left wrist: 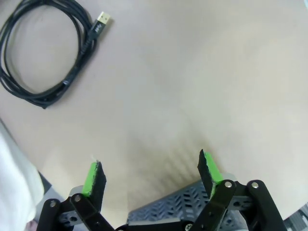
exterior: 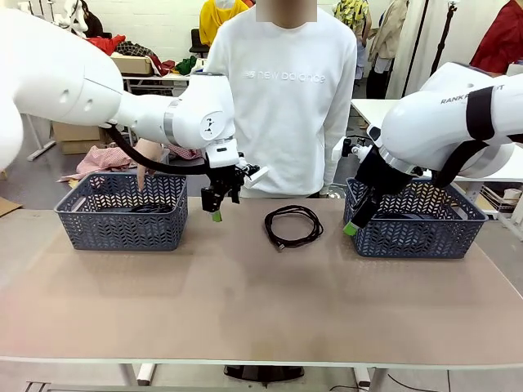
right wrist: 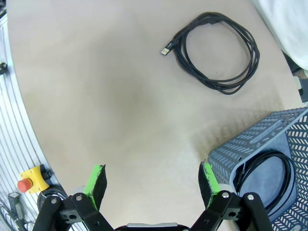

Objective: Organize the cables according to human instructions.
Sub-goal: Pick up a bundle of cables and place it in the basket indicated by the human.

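Both hands, left point(exterior: 216, 206) and right point(exterior: 353, 222), hang apart and empty; one cable point(exterior: 293, 225) lies on the counter point(exterior: 245, 302) between them

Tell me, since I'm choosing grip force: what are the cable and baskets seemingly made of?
Cable: likely rubbery black sheathing, matte, limp loops; gold-coloured metal plug tip. Baskets: probably rigid moulded plastic, blue-grey, with a slotted lattice wall.
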You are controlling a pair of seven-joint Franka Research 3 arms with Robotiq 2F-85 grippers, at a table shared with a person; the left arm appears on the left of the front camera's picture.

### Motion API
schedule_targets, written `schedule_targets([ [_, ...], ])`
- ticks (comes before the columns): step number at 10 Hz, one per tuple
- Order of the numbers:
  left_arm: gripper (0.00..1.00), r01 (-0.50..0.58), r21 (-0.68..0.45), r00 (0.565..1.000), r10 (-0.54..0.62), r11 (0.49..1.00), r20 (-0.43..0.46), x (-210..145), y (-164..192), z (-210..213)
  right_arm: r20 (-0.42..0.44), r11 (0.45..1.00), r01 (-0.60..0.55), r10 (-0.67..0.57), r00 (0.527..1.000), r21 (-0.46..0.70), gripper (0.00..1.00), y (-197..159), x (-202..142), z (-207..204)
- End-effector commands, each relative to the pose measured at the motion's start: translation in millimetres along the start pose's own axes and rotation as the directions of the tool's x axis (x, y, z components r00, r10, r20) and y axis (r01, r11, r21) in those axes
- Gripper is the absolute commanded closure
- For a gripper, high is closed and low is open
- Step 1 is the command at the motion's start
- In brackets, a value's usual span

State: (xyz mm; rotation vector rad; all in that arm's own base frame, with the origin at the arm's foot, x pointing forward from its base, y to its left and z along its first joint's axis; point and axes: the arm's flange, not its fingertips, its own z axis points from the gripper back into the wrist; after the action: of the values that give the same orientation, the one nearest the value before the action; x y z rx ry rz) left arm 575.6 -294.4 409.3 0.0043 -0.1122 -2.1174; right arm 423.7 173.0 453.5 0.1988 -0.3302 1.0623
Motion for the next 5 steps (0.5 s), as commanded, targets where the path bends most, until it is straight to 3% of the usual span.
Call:
schedule_targets([
  [1, 0.0, -0.029, 0.007, 0.999, 0.03, 1.0, -0.024, -4.0, 10.0, 4.9, 0.002, 1.0, 0.007, -0.007, 1.0, -0.002, 0.0, 1.1, 0.3, 0.3],
  [2, 0.0, -0.073, 0.0, 0.997, 0.073, 0.997, -0.023, -8.6, 3.5, 11.2, 0.002, 1.0, 0.007, -0.007, 1.0, -0.002, 0.0, 1.1, 0.3, 0.3],
  [3, 0.0, -0.001, 0.006, 1.0, 0.001, 1.0, -0.006, 0.7, 6.2, -0.4, 0.002, 1.0, 0.007, -0.007, 1.0, -0.002, 0.0, 1.1, 0.3, 0.3],
  [5, 0.0, -0.001, 0.006, 1.0, 0.001, 1.0, -0.006, 0.7, 6.2, -0.4, 0.002, 1.0, 0.007, -0.007, 1.0, -0.002, 0.0, 1.1, 0.3, 0.3],
])
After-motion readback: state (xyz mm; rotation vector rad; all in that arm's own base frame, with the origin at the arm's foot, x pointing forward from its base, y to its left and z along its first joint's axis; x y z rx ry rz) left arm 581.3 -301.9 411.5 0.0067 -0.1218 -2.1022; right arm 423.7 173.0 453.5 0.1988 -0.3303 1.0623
